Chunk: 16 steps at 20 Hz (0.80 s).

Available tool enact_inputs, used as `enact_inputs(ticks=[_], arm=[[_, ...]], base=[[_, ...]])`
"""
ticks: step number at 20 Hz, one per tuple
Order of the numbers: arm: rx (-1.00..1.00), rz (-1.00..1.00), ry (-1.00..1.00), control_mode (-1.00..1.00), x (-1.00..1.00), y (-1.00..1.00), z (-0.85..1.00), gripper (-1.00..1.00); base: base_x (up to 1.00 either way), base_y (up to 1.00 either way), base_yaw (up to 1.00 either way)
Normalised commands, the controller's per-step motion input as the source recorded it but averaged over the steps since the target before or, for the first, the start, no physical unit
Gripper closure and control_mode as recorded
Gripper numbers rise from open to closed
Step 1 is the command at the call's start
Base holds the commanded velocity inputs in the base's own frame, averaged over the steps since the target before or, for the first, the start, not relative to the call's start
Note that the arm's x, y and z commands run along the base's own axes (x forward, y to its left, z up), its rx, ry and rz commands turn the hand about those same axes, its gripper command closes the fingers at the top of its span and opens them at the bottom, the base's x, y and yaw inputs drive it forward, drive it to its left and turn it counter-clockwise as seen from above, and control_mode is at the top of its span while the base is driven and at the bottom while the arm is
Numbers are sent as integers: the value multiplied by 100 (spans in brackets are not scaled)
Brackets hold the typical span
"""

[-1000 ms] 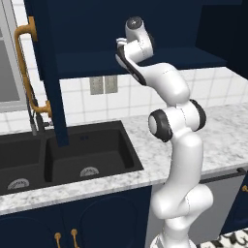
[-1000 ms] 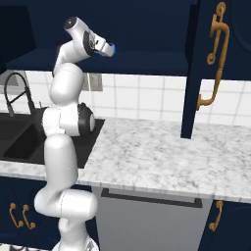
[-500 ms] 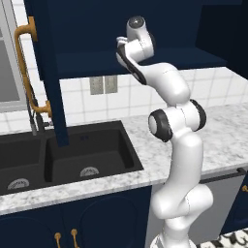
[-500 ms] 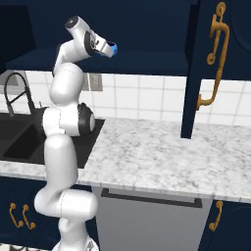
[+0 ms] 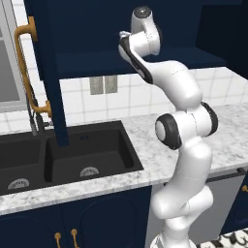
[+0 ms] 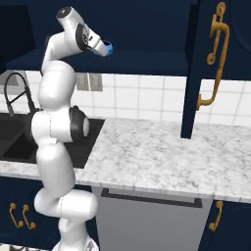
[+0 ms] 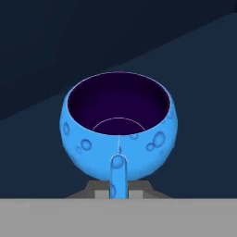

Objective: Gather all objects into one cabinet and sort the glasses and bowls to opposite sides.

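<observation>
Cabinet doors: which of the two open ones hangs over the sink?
The left door, beside the faucet above the sink; the right door hangs over the marble counter.

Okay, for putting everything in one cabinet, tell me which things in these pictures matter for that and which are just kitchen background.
For the job:
- blue mug, in front of the jaws; a blue bit shows at the arm's tip in the right base view
- navy wall cabinet, door open
- gripper, raised at the cabinet

Just there:
- black sink
- faucet
- marble counter
- wall outlet
</observation>
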Motion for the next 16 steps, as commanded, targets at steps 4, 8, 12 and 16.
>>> enact_inputs(ticks=[4,8,12,16], arm=[[5,3,-10,-100,-100,0,0,100],[7,15,-2,-100,-100,0,6,100],[1,32,-2,-100,-100,-6,0,100],[0,47,-3,-100,-100,-16,0,100]], base=[[0,0,0],[0,0,0],[0,0,0],[0,0,0]])
